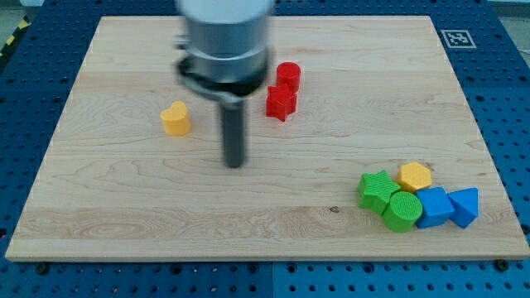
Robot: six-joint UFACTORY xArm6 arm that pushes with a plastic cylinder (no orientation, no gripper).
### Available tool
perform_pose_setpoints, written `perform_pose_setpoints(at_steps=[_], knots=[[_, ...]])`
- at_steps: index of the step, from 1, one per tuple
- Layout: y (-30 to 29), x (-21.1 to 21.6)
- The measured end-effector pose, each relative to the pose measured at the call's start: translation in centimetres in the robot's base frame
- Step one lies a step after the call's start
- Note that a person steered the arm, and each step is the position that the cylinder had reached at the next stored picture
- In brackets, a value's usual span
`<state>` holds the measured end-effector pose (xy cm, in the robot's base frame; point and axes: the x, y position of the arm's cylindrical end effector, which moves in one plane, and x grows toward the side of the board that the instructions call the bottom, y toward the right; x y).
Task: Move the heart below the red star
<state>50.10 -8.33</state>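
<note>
Nearest the view's bottom right, a tight cluster sitting apart from the job: green star (377,189), green cylinder (403,210), two blue blocks (448,207) and a yellow hexagon (414,176), all touching or just beside one another. Further up, mid-desk (124,215), my tip (236,163) resting on bare wood, touching nothing; no hand on this rig, just a plain rod, so nothing grasped or released. Beyond and toward the view's left, the yellow heart (175,117), near the tip but apart from it. Toward the view's right at much the same depth, the red star (281,103), with a red cylinder (287,76) just behind it, close to touching. Judged step: approach only, heart not yet contacted. Next move likely calls for circling round to the heart's left side, then pushing rightward and slightly down, stopping beneath the red star without nudging it.
</note>
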Motion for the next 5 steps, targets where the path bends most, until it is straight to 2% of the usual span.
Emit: perform_pose_setpoints(at_steps=[1,2,3,4,5], knots=[[-9.4,-1.8],[-12.6,-8.4],[-11.2,-10.3],[-7.8,-9.6],[-5.1,-6.9]])
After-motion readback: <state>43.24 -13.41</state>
